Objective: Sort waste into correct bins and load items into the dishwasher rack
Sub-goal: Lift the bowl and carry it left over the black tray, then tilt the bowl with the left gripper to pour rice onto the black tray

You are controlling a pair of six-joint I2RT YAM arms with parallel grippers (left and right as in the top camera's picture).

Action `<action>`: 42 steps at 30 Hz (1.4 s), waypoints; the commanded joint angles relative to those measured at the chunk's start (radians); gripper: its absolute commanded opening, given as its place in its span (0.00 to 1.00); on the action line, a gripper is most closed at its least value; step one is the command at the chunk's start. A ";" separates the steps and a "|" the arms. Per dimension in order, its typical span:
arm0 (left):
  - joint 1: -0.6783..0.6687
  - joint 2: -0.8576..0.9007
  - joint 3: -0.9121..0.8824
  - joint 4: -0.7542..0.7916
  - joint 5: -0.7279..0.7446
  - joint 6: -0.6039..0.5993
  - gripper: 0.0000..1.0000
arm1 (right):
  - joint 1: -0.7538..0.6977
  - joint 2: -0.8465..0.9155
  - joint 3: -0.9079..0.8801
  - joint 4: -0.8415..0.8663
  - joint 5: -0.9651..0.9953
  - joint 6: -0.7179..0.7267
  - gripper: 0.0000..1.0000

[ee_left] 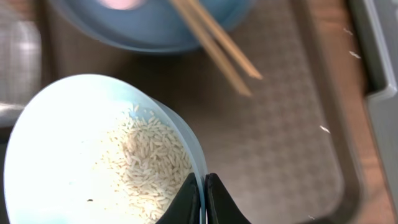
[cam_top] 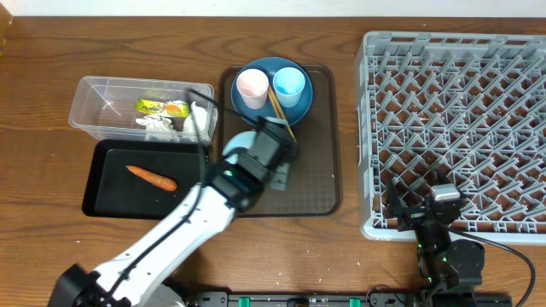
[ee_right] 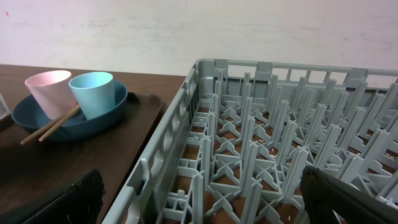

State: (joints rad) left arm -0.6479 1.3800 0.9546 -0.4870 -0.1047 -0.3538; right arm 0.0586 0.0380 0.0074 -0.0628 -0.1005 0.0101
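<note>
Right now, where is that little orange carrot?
In the overhead view, the carrot lies inside the black tray on the table's left side. It is just below the clear tub in the picture and left of the brown serving tray.

I find no legible text, label, brand, number or sign in any view. The wrapper (cam_top: 162,107), upper left of the overhead frame, carries coloured printing, but it is too small for me to read.
</note>
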 commanded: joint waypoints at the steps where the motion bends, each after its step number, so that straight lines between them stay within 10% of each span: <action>1: 0.082 -0.054 0.013 -0.025 -0.005 0.014 0.06 | 0.006 -0.006 -0.002 -0.003 -0.001 -0.011 0.99; 11: 0.300 -0.095 0.013 -0.075 0.037 0.014 0.06 | 0.006 -0.006 -0.002 -0.003 -0.001 -0.011 0.99; 42: 1.030 -0.095 -0.131 -0.050 1.064 0.254 0.06 | 0.006 -0.006 -0.002 -0.003 -0.001 -0.011 0.99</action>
State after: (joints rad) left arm 0.3370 1.2938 0.8429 -0.5503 0.7742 -0.1509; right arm 0.0586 0.0380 0.0074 -0.0628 -0.1005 0.0101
